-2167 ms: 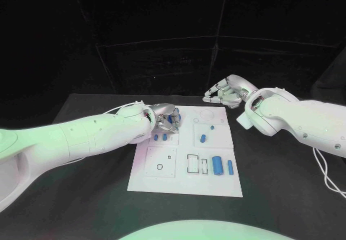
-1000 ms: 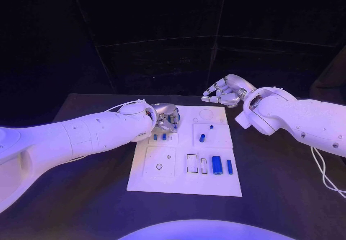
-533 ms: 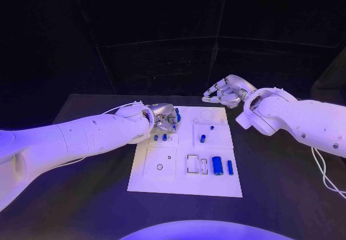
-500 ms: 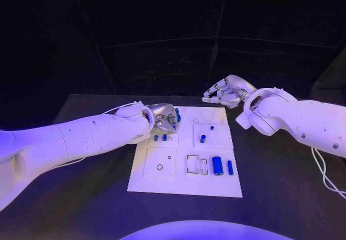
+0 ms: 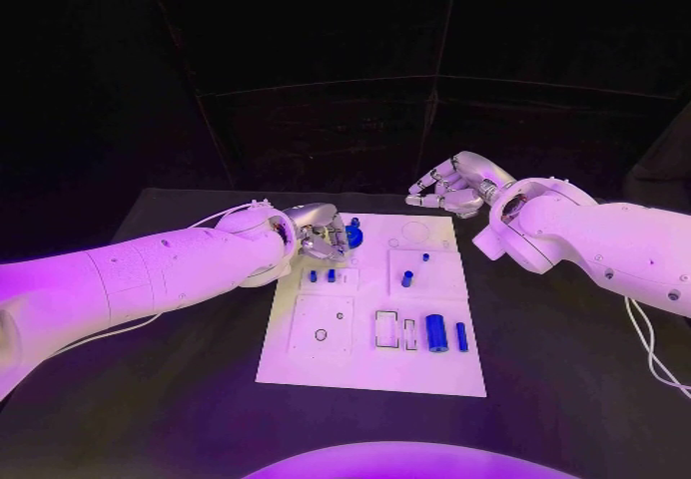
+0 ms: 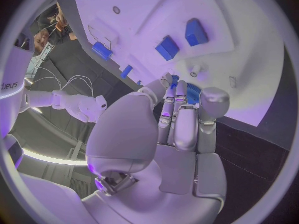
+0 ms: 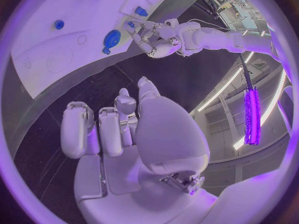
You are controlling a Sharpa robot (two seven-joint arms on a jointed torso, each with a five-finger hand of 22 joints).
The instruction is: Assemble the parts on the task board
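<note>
We saw a blue part [image 5: 352,236] pinched in the fingers of the left hand [image 5: 326,238], just above the task board [image 5: 371,371] near its far left corner. We judged the grip light: a small tilt could have dropped the part or jammed it at its seat. Other parts lay further along the board, among them a large cylinder [image 5: 433,327] towards the near right. The right hand [image 5: 452,188] hung curled and empty beyond the far edge. Against half a second earlier, the left hand had shifted slightly away from the board's middle.
</note>
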